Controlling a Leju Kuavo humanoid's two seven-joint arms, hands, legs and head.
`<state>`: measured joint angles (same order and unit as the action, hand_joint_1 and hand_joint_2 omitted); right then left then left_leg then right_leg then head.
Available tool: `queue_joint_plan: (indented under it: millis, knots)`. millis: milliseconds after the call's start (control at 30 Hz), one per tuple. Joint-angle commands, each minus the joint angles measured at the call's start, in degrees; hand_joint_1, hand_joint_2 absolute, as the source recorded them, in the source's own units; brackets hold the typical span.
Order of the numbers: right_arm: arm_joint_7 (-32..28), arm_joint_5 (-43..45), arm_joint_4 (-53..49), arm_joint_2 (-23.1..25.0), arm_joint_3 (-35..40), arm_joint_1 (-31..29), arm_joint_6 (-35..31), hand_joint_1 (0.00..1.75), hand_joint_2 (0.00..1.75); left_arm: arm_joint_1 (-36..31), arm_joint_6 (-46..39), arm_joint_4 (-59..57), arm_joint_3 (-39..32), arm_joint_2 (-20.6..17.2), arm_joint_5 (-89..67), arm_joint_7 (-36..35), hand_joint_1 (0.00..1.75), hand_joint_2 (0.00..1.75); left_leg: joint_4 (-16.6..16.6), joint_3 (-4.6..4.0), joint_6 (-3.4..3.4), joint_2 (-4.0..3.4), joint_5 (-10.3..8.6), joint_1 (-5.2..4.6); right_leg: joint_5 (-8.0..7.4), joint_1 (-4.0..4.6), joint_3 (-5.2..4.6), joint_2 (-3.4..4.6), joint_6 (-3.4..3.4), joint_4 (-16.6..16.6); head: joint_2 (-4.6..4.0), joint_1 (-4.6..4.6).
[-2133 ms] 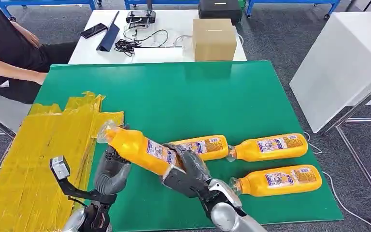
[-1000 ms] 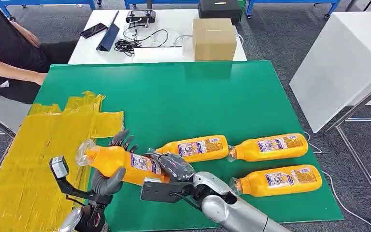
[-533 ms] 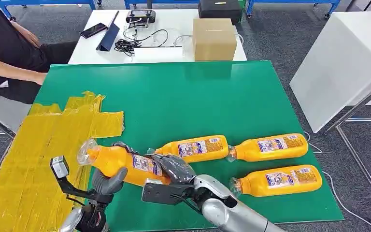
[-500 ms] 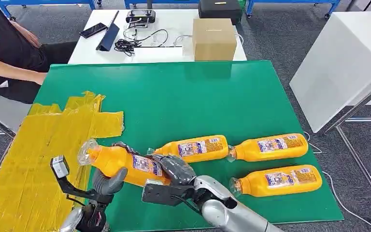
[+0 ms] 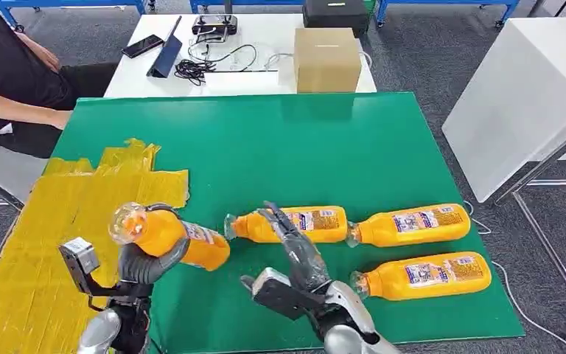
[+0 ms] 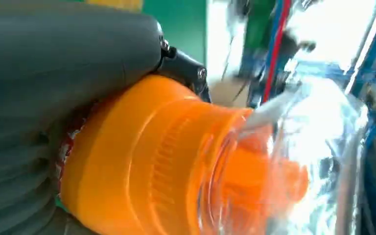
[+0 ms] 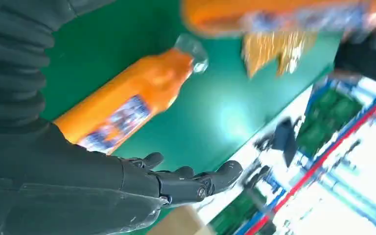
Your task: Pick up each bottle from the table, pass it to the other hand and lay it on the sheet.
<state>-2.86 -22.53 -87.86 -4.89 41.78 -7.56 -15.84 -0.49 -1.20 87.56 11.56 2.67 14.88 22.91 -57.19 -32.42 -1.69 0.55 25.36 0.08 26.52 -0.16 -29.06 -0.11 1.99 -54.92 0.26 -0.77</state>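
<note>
My left hand grips an orange bottle around its middle and holds it above the table's near left, clear cap toward the yellow sheet. Up close in the left wrist view, the same bottle sits against the grey hand. My right hand is open with fingers stretched out and holds nothing, just right of the held bottle. In the right wrist view, its fingers hover over a lying bottle. Three more orange bottles lie on the green table.
A cardboard box stands behind the green table on a white table with cables and a phone. A person in black sits at the far left. A white cabinet is at the right.
My right hand has let go of the bottle and drawn back to the right with fingers spread. My left hand now holds the bottle alone and has carried it slightly left.
</note>
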Motion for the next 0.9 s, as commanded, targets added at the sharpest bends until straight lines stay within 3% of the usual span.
queue_joint_plan:
  millis: [33, 133, 333, 600, 667, 900]
  knots:
    - [-0.40, 0.03, -3.67, -1.19, -4.62, 2.93, 0.12, 0.00, 0.00, -2.31, -0.53, 0.91, -1.36, -1.73, -0.55, -0.10, 1.75, 1.75, -0.02, 0.02, 0.06, 0.01, 0.01, 0.04, 0.02, 0.04, 0.05, -0.06, -0.02, 0.02, 0.00, -0.02]
    - [-2.53, 0.40, -7.18, -1.23, -8.48, 7.37, -2.56, 0.00, 0.00, -3.58, -14.35, 3.08, -1.48, -3.79, -17.62, 3.19, 1.75, 1.75, -0.02, 0.02, 0.08, 0.05, 0.01, 0.07, 0.03, 0.06, 0.08, -0.10, -0.03, 0.03, 0.00, 0.00]
    - [-3.24, -0.32, -9.69, -1.56, -12.27, 10.60, -0.94, 0.00, 0.00, -4.26, -25.35, 5.57, -4.79, -7.25, -40.79, -1.17, 1.75, 1.75, -0.02, 0.04, 0.10, 0.03, 0.04, 0.08, 0.05, 0.07, 0.07, -0.07, -0.05, 0.02, 0.00, 0.02]
    - [-3.40, 0.77, -8.57, -0.80, -13.44, 9.94, 1.63, 0.00, 0.00, -6.10, -25.75, 0.03, -0.60, -10.52, -65.25, -11.55, 1.75, 1.75, 0.01, 0.01, 0.04, 0.02, -0.02, 0.04, 0.00, 0.04, 0.01, -0.06, -0.02, 0.03, 0.00, 0.00]
    - [-3.31, 1.31, -8.26, -0.52, -13.41, 9.46, 2.89, 0.00, 0.00, -7.12, -24.80, -4.49, 1.62, -11.91, -73.39, -16.21, 1.75, 1.75, 0.04, 0.04, 0.05, 0.00, -0.03, 0.04, -0.01, 0.03, 0.05, -0.05, -0.02, 0.05, 0.00, 0.00]
    - [-2.65, 2.14, -6.18, 0.37, -12.26, 6.93, 5.02, 0.00, 0.00, -10.88, -24.05, -19.18, 5.58, -12.47, -83.94, -21.35, 1.75, 1.75, 0.12, 0.17, 0.08, -0.05, -0.04, 0.00, -0.01, 0.00, 0.14, -0.02, -0.04, 0.09, 0.00, 0.00]
